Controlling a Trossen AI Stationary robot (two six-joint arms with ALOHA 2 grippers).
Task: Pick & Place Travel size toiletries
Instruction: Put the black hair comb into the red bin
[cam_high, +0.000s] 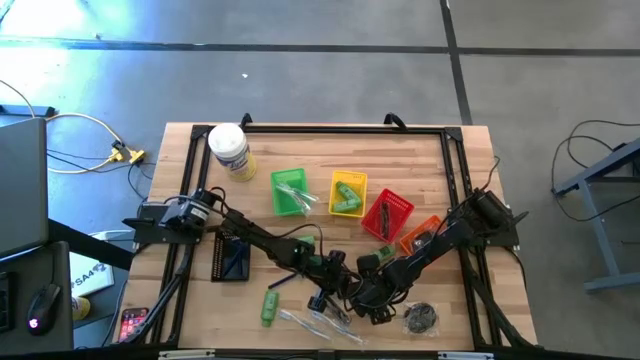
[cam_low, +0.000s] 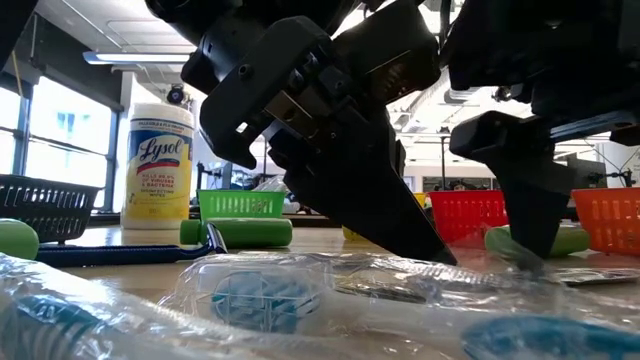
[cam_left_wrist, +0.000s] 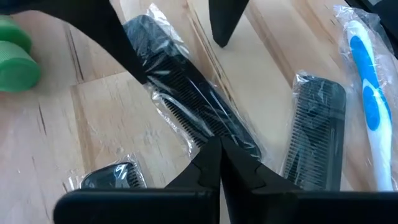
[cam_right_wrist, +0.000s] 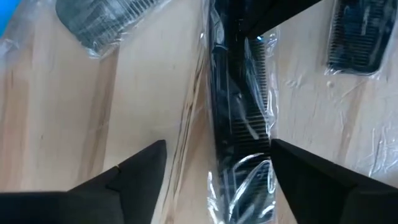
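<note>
1. The left gripper (cam_high: 322, 298) is low over the table's (cam_high: 420, 150) front edge, about mid-width, its 2 fingers (cam_left_wrist: 214, 165) pressed together at the tips on top of a wrapped black comb (cam_left_wrist: 186, 96); whether it pinches the wrapper I cannot tell.
2. The right gripper (cam_high: 380, 310) is just beside it, toward the front right, fingers (cam_right_wrist: 134, 171) spread wide with the same long comb (cam_right_wrist: 239, 106) lying between them, not gripped.
3. A second, shorter wrapped comb (cam_left_wrist: 314, 134) lies near the first, and a blue-and-white toothbrush (cam_left_wrist: 367, 93) in clear wrap lies beyond it.
4. A green bottle (cam_high: 269, 306) lies near the front edge, left of the grippers; a round dark pouch (cam_high: 421, 318) lies toward the front right corner.
5. Mid-table stand 4 mesh baskets: green (cam_high: 290, 190), yellow (cam_high: 349, 193), red (cam_high: 387, 215), orange (cam_high: 420, 236).
6. A white wipes jar (cam_high: 230, 152) stands at the back left corner; a dark basket (cam_high: 232, 258) sits by the left edge.
</note>
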